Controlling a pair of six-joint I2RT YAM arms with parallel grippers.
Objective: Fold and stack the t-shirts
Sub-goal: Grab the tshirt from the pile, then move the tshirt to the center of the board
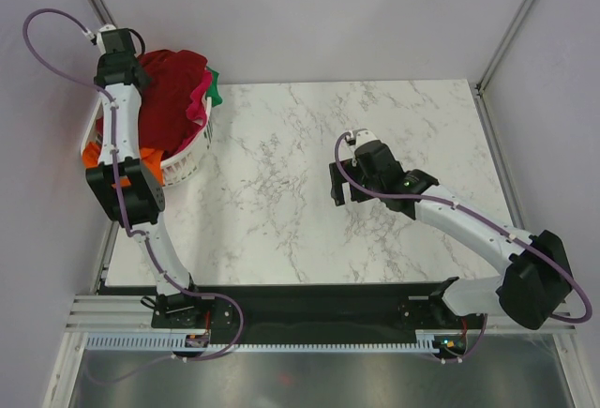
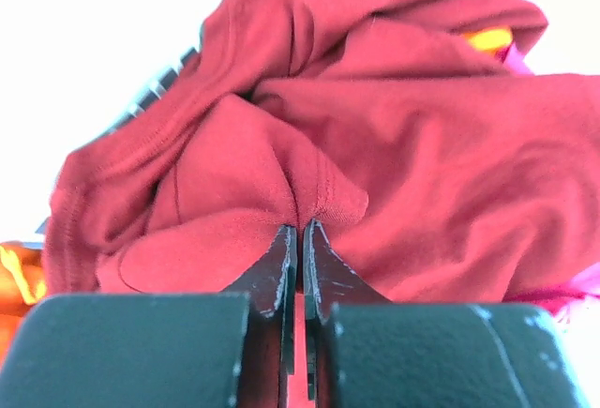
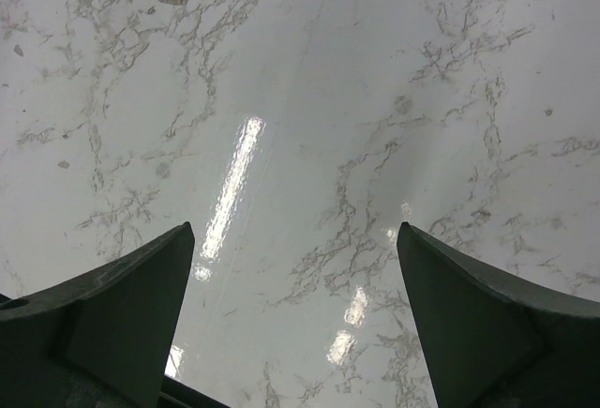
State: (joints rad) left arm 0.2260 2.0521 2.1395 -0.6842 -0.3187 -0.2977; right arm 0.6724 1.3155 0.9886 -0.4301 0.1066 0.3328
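Pinching a raised fold of the dark red t-shirt (image 2: 394, 145) with the left gripper (image 2: 300, 228), pressed almost fully together with only a sliver of gap, the cloth caught right at the tips. Heaped straight ahead of and above that gripper in thick creases, filling most of the wrist view, with a stitched hem running off to the left of the tips. Peeking out low at the left edge, beside the gripper body, and again far ahead to the upper right: the orange t-shirt (image 2: 17, 277). Showing at the right edge, a little below the level of the tips: a strip of the hot pink t-shirt (image 2: 562, 286). Seen from overhead as one mound inside the white laundry basket (image 1: 187, 159), with the green t-shirt (image 1: 215, 86) at the side of the pile farthest from the left gripper (little of it visible). Hovering well apart from the basket with the right gripper (image 3: 295, 227), spread wide, holding nothing. Directly under and ahead of it, only the marble-patterned table (image 3: 309, 98), glossy with streaks of reflected light between the two tips.
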